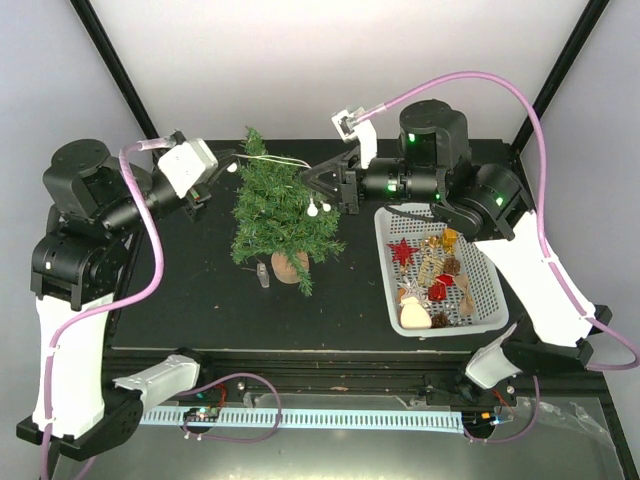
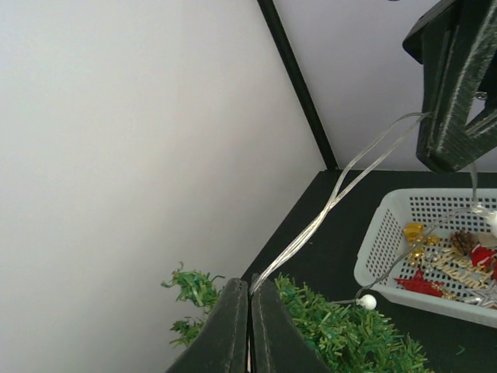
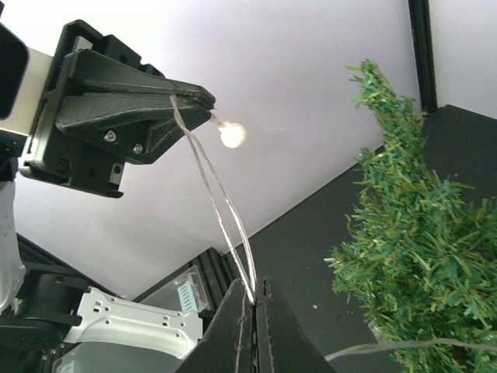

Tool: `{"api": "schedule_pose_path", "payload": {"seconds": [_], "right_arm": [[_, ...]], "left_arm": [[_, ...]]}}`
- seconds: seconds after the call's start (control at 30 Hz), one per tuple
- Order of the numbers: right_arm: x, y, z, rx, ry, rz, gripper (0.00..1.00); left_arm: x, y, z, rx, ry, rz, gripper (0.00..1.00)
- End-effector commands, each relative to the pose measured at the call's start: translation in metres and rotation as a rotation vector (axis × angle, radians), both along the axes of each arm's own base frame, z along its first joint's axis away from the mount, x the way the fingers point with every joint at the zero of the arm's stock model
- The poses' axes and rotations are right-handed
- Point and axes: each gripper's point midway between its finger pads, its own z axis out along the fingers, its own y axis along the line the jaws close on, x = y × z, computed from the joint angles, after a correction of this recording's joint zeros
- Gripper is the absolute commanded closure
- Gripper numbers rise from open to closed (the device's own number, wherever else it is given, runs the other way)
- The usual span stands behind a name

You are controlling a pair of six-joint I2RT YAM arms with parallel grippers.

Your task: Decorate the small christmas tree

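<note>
Top external, small christmas tree (image 1: 275,210): upright
Left end effector (image 2: 249,291): clamped on light string (image 2: 334,198)
Right end effector (image 3: 255,291): clamped on same string
Basket (image 2: 388,233), gold script ornament (image 2: 458,268): illegible

Left pincer (image 1: 230,161) and right pincer (image 1: 312,179), both clamped tight, point toward each other, raised.

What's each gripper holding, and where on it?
Both hold the light string by its thin wire: left gripper beside a white bulb, right gripper farther along.
</note>
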Motion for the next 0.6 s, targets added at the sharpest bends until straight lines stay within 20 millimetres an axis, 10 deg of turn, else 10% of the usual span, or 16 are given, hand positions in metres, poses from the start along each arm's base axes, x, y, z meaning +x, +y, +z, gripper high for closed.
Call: {"api": "schedule_pose_path", "payload": {"seconds": [0.0, 0.3, 0.57], "right_arm": [[-0.009, 0.005, 0.017, 0.053, -0.01, 0.048, 0.99], [-0.012, 0.013, 0.016, 0.053, 0.01, 0.096, 0.82], [-0.013, 0.011, 0.021, 0.06, -0.009, 0.094, 0.28]], "left_arm": [[0.003, 0.016, 0.015, -0.036, -0.046, 0.082, 0.98], [0.001, 0.036, 0.029, -0.064, -0.096, 0.177, 0.99], [0.004, 0.048, 0.04, -0.087, -0.122, 0.239, 0.98]]}}
